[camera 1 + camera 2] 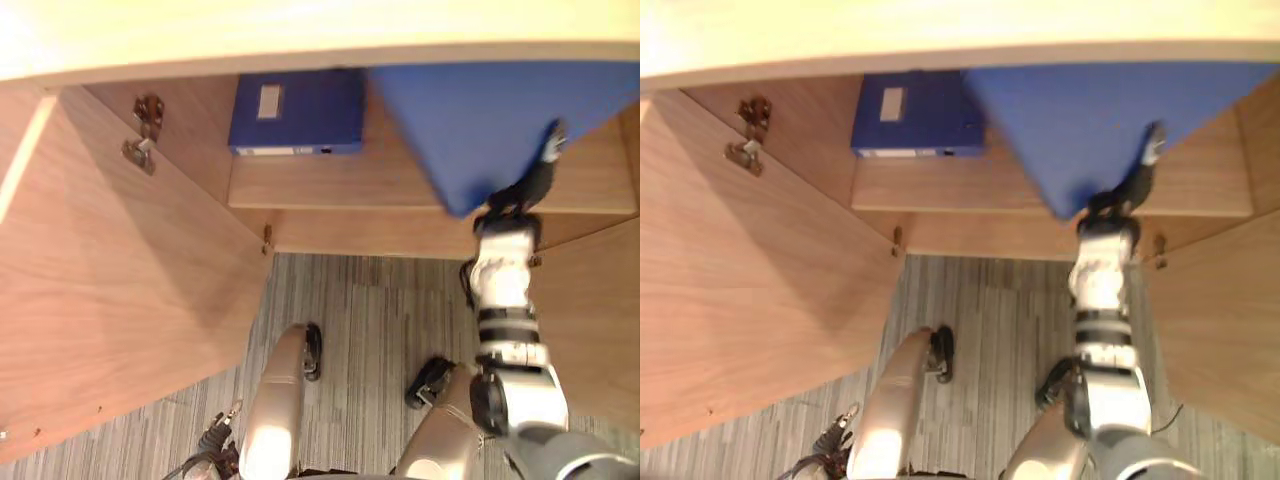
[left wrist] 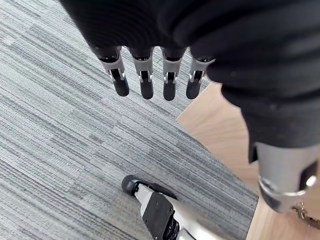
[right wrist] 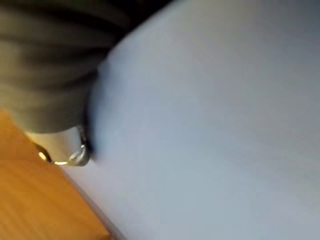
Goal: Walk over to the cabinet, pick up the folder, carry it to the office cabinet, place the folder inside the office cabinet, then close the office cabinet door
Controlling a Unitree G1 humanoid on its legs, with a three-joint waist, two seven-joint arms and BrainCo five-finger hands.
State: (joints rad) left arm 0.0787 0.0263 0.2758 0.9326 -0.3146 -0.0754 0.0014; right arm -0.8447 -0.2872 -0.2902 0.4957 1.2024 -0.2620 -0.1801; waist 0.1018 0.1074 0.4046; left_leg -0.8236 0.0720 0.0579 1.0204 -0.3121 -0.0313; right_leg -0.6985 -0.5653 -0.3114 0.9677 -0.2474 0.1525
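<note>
Folder is pinched at its corner by the right hand, tilted for sliding onto the cabinet shelf. Left hand is held straight-fingered, empty.

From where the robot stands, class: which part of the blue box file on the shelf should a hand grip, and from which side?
Probably its labelled front edge, approached from the open front, a little left. The box file lies flat on the shelf, that edge facing outward, while the folder in the right hand crowds its right side.
</note>
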